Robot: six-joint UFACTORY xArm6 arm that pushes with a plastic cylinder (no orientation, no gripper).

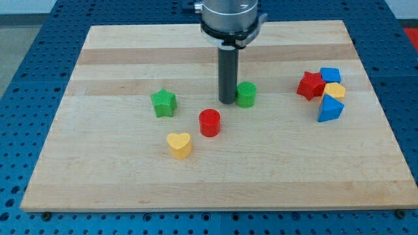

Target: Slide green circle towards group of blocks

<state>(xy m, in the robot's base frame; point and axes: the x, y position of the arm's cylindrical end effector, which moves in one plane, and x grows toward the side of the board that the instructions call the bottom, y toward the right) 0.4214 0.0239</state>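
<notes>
Because my tip [227, 102] sits just beside the green circle [246, 94], on its view's-left flank, a push toward the view's right should carry it to the group of blocks: red star [310, 85], blue cube [330, 74], yellow block [335, 90] and blue triangle [330, 109]. I judge the main risk an off-centre contact: the round wall could roll off the rod and slip toward the view's top or bottom. No jaws exist here, only a plain dark rod. Most blocks look smooth, matte plastic; the wooden board [117, 170] is pale and fine-grained. Behind my tip, toward the view's left, lie a green star [164, 103], red cylinder [209, 122] and yellow heart [179, 144].
</notes>
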